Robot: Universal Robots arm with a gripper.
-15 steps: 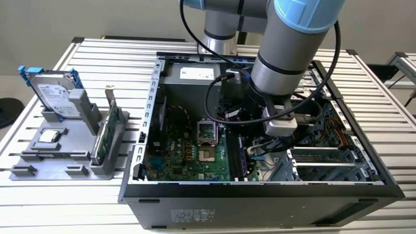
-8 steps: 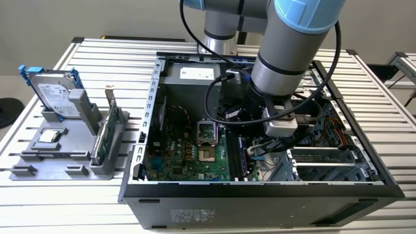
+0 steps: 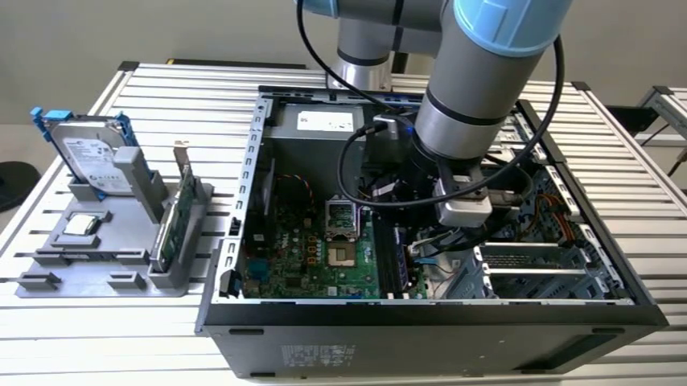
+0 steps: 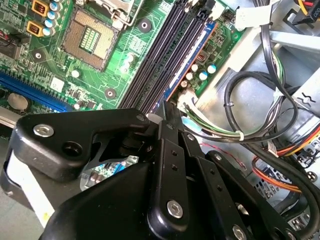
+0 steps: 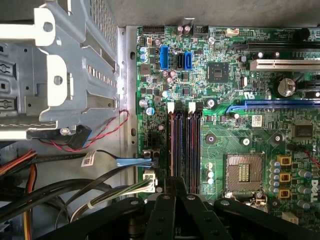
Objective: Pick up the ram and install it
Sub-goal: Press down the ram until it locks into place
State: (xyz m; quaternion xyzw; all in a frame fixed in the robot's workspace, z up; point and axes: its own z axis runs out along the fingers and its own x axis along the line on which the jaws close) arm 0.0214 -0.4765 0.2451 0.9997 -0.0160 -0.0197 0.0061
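Arm (image 3: 472, 88) reaching into open computer case (image 3: 429, 310), hard drive (image 3: 92, 153) on stand

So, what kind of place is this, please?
Probably a lab bench for robot computer assembly. An open computer case lies on a slotted metal table, the arm's gripper reaches over the motherboard, and a grey fixture holds spare parts.

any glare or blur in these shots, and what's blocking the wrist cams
In the second wrist view a bright green glare washes the motherboard, and the gripper looms dark across the foreground. In the first wrist view the light is even, with the memory slots crisp. In the exterior view the computer case interior lies shadowed.
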